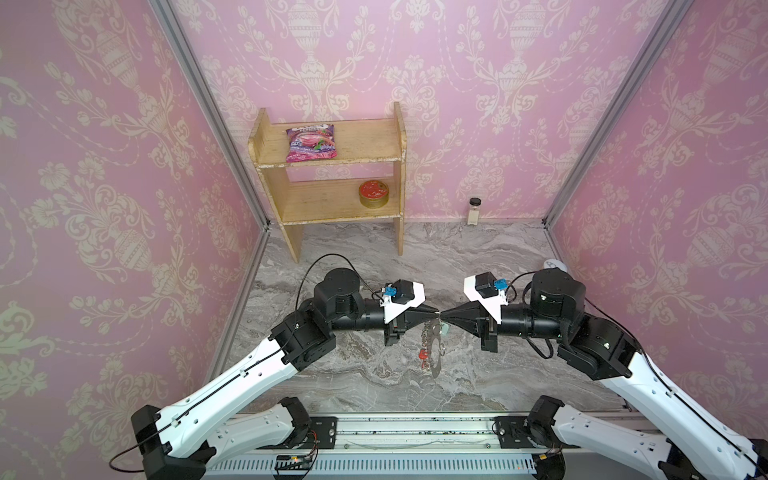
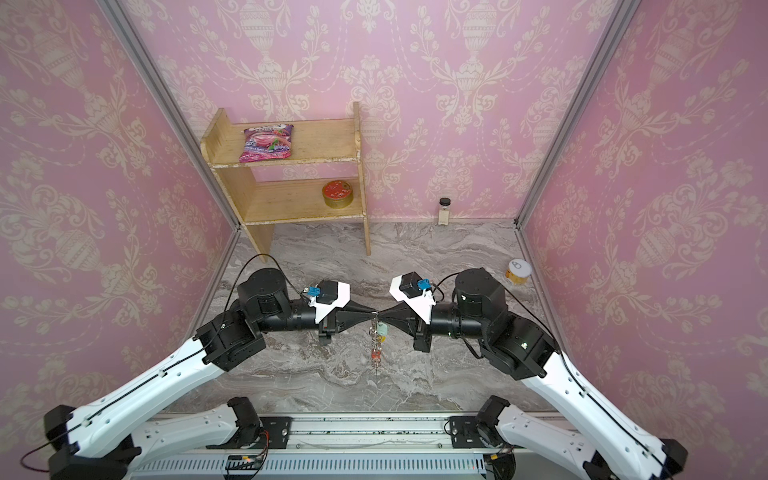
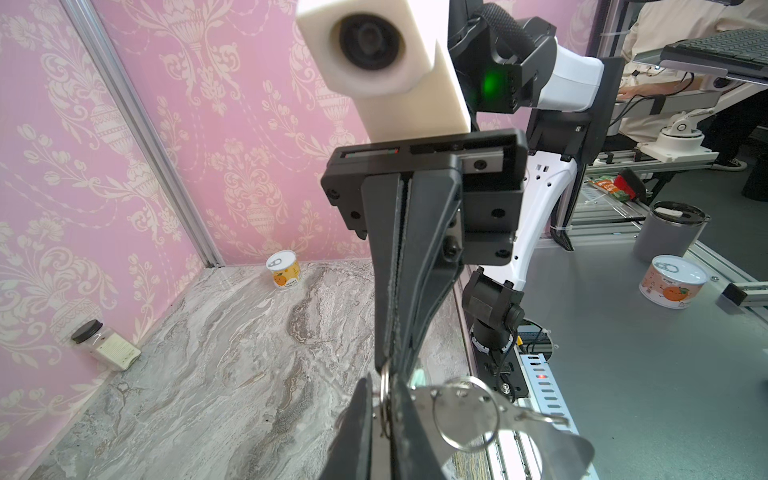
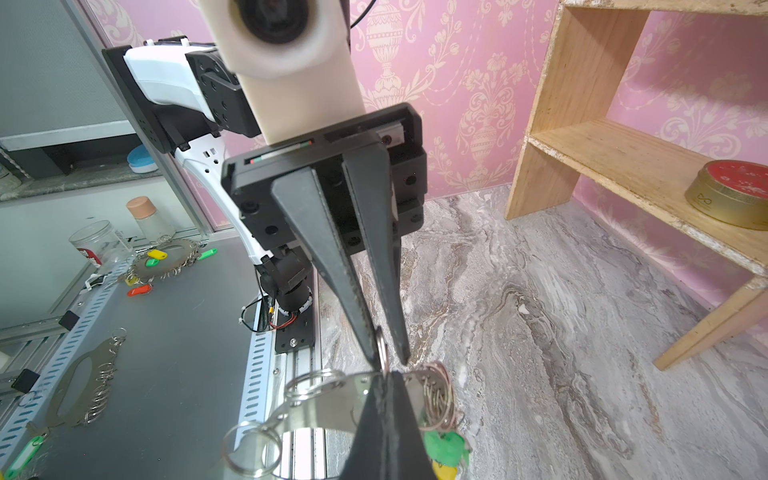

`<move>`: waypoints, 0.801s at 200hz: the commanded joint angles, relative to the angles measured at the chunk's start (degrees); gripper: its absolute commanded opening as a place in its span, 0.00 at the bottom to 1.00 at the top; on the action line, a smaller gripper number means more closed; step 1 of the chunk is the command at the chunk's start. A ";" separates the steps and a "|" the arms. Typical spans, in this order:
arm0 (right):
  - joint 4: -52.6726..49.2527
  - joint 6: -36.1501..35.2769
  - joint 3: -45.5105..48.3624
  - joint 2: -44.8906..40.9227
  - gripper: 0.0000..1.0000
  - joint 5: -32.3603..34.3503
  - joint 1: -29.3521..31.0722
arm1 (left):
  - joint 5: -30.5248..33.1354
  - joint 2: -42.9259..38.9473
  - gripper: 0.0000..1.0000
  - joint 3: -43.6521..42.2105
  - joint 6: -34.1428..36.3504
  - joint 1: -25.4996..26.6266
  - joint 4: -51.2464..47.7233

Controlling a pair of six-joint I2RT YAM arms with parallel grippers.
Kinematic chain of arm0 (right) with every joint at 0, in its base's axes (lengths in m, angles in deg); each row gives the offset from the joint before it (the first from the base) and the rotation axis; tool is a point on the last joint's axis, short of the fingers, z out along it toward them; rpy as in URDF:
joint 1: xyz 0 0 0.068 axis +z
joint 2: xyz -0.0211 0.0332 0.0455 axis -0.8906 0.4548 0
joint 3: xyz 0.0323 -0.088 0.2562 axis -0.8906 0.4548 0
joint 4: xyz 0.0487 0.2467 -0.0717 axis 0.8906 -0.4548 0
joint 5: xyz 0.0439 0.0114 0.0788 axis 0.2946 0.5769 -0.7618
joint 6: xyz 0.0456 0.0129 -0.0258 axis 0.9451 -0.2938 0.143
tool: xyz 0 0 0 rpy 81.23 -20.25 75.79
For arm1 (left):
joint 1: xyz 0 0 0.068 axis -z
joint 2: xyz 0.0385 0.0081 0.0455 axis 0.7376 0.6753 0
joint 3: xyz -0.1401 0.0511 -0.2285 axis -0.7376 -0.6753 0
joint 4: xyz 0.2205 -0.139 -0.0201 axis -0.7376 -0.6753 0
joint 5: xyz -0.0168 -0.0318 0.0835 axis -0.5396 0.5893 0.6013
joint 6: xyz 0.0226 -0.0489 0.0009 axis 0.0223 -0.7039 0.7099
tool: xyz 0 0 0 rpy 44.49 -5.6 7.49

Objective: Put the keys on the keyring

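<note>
Left gripper (image 4: 388,357): nearly closed, closing around a split ring (image 3: 384,388)
Right gripper (image 3: 388,365): shut tip to tip on the same ring, seemingly
Keyring (image 4: 328,397): hung mid-air below both tips, above table (image 1: 374,257) centre
Keys (image 2: 382,330): dangled beside the hoop's top; threaded or not, could not tell
Risk: thin ring likely to slip out under uneven pull, dropping everything

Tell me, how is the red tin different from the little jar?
The tin is flat and wide; the jar is tall and thin. The tin's lid is red, the jar's black. The tin sits on a shelf, the jar on the table. Both are closed.
</note>
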 commanded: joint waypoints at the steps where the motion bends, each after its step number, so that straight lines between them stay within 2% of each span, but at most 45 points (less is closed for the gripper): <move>1: 1.72 -1.47 -2.28 -0.10 0.00 -0.68 0.88 | 2.22 0.23 0.09 2.07 1.46 0.49 -1.32; 20: 1.52 -1.53 -2.29 0.16 0.00 -0.70 1.15 | 2.30 0.41 0.00 2.22 1.61 0.65 -1.20; 53: -0.22 -1.43 -4.30 0.74 0.00 1.17 1.20 | 2.67 -0.56 0.00 0.71 1.23 0.67 1.83; 74: -1.68 -1.69 -4.68 0.28 0.09 2.35 1.18 | 2.76 -2.38 0.00 -1.59 1.08 0.67 6.25; 97: -2.27 -1.63 -4.70 -0.36 0.28 3.05 1.07 | 1.52 -3.02 0.00 -2.81 0.93 0.67 9.41; 115: -2.11 -1.36 -4.77 0.06 0.32 2.17 0.84 | 0.23 -2.96 0.00 -3.15 0.49 0.67 11.24; 160: -1.51 -0.56 -4.12 0.17 0.34 1.32 0.70 | -1.00 -3.38 0.00 -3.42 -1.12 0.67 15.03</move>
